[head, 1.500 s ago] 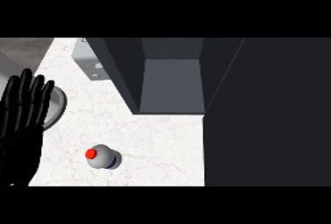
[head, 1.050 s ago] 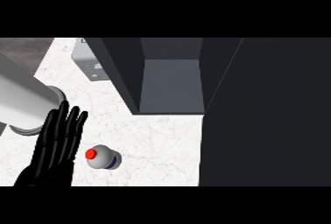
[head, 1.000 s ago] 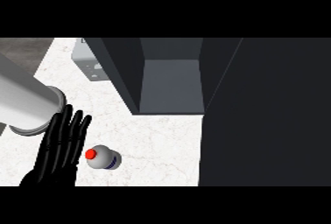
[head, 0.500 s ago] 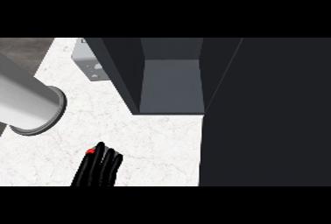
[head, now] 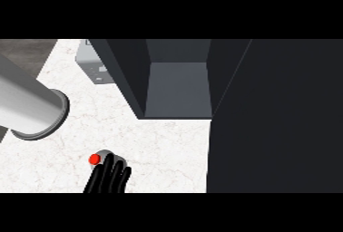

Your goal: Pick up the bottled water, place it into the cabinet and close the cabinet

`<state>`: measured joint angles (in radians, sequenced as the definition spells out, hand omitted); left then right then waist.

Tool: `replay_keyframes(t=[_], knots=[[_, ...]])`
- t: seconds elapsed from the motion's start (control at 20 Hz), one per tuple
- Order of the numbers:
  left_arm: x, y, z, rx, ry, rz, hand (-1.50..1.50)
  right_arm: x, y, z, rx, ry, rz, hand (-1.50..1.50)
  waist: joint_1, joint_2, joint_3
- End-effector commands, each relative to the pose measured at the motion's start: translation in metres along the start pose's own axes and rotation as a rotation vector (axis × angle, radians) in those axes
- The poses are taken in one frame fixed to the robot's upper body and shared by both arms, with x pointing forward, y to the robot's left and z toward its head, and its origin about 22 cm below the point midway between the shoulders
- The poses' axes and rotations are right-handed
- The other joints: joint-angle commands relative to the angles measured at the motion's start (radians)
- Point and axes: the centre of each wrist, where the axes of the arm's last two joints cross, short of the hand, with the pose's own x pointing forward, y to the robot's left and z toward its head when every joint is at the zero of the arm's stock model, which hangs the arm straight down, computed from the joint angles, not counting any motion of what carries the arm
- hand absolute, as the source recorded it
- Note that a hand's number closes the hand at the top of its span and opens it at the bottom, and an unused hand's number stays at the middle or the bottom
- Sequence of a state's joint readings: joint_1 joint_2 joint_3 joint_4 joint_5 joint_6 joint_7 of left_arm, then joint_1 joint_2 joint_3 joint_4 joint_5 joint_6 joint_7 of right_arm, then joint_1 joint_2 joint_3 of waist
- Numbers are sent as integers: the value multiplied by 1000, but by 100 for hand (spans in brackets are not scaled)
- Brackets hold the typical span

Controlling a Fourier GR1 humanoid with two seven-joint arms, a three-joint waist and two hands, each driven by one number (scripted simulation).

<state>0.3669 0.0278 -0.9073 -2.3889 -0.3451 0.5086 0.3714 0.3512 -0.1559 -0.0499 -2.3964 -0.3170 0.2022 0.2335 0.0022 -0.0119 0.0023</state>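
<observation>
The bottled water shows from above as a red cap (head: 94, 158) with a sliver of grey body, standing on the white marble counter (head: 167, 149) near the lower edge. My left hand (head: 110, 177) lies over it from below and to the right, fingers straight and pointing up, hiding most of the bottle. I cannot tell whether the fingers touch it. A grey cylinder stands at the left side. The cabinet (head: 178, 90) stands open behind the bottle, its grey inside bare. My right hand shows nowhere.
A wide dark panel (head: 275, 118), the cabinet's door, fills the right of the view down to the lower edge. A small grey metal fixture (head: 94, 68) sits at the counter's back left, beside the cabinet's wall.
The left hand has moved from the left edge rightward and down until it covers the bottle. The grey cylinder is no longer hidden by the hand at the left. The bottle stands where it was.
</observation>
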Motion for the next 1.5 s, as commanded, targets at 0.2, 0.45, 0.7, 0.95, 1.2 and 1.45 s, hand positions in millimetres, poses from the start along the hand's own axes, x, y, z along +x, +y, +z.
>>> replay_keyframes(t=[0.2,0.45,0.7,0.95,1.2,1.45], knots=[[26,-5,24,34,-76,-19,-150,28,1,22,14,-44,-74,-150,-2,-4,1],[27,0,25,66,-68,-17,-150,32,2,16,24,-61,-87,-150,7,-2,-1],[12,3,14,153,-105,-70,-150,31,3,33,48,-41,-95,-150,-13,-1,-1],[16,11,24,225,-95,-85,-150,40,7,33,31,-48,-66,-150,-3,-4,-2],[2,28,19,263,-32,-134,-150,32,-9,40,23,-53,-72,-150,-13,4,-3],[-16,41,24,275,41,-181,-150,38,-3,47,27,-53,-79,-150,-13,3,-5]])
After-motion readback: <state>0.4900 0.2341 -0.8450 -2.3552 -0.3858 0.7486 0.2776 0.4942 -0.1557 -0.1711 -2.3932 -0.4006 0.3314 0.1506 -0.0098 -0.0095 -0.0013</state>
